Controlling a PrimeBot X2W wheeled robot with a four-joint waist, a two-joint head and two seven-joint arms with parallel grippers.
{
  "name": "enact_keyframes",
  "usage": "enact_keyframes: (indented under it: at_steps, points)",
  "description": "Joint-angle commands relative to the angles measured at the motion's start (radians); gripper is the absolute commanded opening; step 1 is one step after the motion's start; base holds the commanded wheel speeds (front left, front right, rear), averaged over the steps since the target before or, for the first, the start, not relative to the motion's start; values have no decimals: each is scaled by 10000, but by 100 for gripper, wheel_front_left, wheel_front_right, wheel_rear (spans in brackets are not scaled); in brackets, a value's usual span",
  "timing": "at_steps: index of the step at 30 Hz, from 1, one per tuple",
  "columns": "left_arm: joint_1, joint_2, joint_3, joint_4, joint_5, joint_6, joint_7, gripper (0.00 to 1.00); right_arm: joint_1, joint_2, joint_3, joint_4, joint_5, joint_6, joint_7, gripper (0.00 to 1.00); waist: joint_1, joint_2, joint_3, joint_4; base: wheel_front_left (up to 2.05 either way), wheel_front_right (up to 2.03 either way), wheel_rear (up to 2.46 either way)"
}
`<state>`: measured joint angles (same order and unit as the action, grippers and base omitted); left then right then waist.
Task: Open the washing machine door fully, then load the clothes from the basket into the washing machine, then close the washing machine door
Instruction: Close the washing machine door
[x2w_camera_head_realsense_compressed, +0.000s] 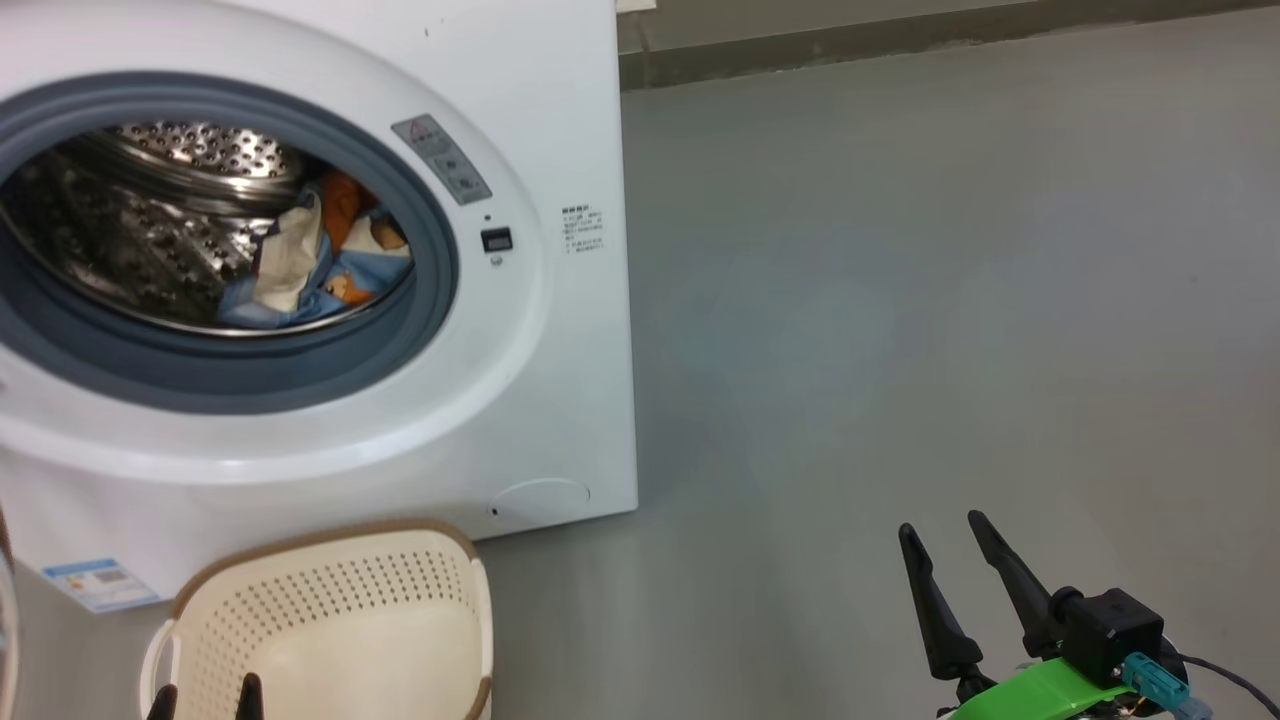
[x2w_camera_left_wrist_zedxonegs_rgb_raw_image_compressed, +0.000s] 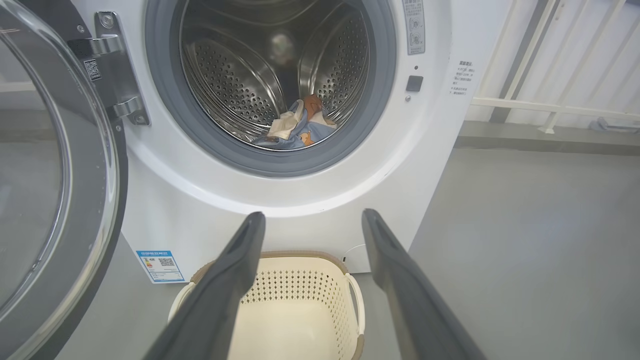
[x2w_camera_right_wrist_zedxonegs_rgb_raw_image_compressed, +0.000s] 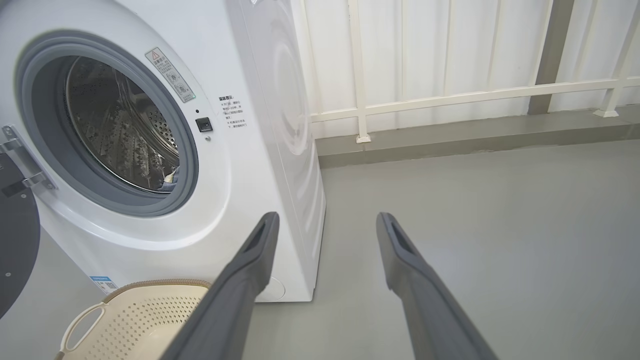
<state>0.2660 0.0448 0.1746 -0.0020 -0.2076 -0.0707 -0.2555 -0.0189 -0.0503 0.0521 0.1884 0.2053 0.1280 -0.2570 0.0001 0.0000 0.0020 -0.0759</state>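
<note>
My left wrist view adds the washing machine door (x2w_camera_left_wrist_zedxonegs_rgb_raw_image_compressed: 55, 190), swung open; my left gripper (x2w_camera_left_wrist_zedxonegs_rgb_raw_image_compressed: 312, 215) and right gripper (x2w_camera_right_wrist_zedxonegs_rgb_raw_image_compressed: 327, 216) gape, empty.

A smooth grey floor (x2w_camera_head_realsense_compressed: 900, 300) carries everything. In the head view, the white washing machine (x2w_camera_head_realsense_compressed: 560, 130) stands on it at ten o'clock. The cream basket (x2w_camera_head_realsense_compressed: 330, 600) sits on the floor at seven o'clock, just in front of the machine's lower panel. A raised kerb (x2w_camera_head_realsense_compressed: 900, 40) borders the floor at one o'clock.
</note>
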Motion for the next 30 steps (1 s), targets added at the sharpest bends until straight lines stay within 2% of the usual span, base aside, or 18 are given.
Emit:
enact_keyframes:
  at_steps: [1,13,30]
  points:
    - [-472,55,333,-167,56,-33,-63,100,-56,1,210,-220,83,27,-48,100,-1,0,0,23,-206,206,0]
    - [-629,55,642,-55,-64,-179,-63,100,-36,1,159,-200,112,27,-48,100,-1,0,3,162,-154,154,0]
    - [-708,55,789,85,-173,-429,-63,100,5,1,200,-199,19,27,-48,100,-1,0,-48,444,-12,12,0]
